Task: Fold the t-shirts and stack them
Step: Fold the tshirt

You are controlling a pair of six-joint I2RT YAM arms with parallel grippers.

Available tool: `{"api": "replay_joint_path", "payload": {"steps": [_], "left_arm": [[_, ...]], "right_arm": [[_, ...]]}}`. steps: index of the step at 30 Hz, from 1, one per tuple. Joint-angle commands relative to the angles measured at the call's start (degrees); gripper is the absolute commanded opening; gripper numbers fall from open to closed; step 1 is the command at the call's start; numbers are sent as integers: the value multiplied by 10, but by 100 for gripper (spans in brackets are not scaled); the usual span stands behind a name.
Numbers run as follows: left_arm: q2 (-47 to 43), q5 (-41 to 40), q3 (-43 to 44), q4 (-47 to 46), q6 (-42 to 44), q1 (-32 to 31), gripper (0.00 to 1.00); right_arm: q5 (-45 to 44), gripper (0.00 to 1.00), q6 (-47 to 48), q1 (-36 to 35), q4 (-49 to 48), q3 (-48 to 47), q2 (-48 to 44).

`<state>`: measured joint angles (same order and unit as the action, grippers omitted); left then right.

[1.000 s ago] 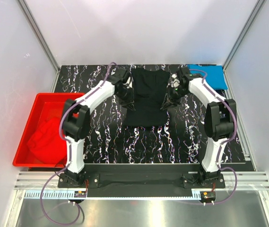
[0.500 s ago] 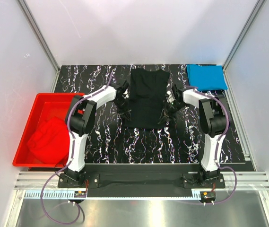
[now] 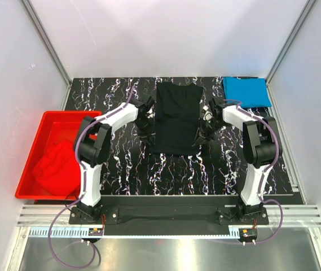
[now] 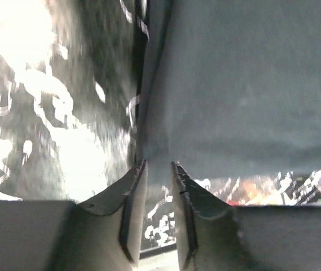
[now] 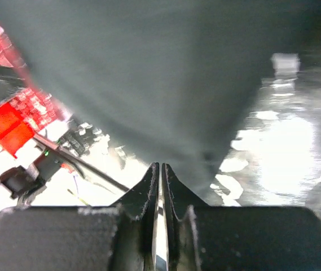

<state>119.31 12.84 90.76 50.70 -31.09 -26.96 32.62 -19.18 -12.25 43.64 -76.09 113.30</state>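
The black t-shirt (image 3: pixel 177 118) lies flat in the middle of the table, folded into a rectangle. My left gripper (image 3: pixel 147 125) is low at its left edge, jaws a little apart and empty; in the left wrist view (image 4: pixel 158 164) the black t-shirt (image 4: pixel 233 84) lies just ahead and to the right. My right gripper (image 3: pixel 201 131) is at the shirt's right edge with nothing seen between its jaws; in the right wrist view (image 5: pixel 160 165) they are closed, the black t-shirt (image 5: pixel 149 73) ahead. The blue t-shirt (image 3: pixel 246 91) lies folded at the back right. The red t-shirt (image 3: pixel 56 166) is crumpled in the tub.
A rigid red plastic tub (image 3: pixel 42 118) stands off the table's left edge. The table top (image 3: pixel 166 169) is black marble pattern. White walls and metal posts close in the back and both sides.
Both grippers moved from the far part of the black shirt's sides toward the near end, then drew back slightly. The shirt lies much the same.
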Motion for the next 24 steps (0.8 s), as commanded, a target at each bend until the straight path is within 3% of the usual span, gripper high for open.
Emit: {"api": "replay_joint_path", "payload": {"steps": [1,6,14,22,24], "left_arm": [[-64,41,-24,0,-19,-2,30],[-34,92,-68,-49,-47,-1,30],[4,43,-131,-62,-41,23,28],[-83,22,-215,-55,-32,6,26],[-108,19,-232,-47,-27,-10,26]], "right_arm": [[37,11,-13,-27,-1,-6,-40],[50,11,-30,-25,-56,43,-31],[10,9,-5,6,-79,146,-35],[4,9,-24,6,-87,204,-86],[4,13,-24,6,-72,195,-105]]}}
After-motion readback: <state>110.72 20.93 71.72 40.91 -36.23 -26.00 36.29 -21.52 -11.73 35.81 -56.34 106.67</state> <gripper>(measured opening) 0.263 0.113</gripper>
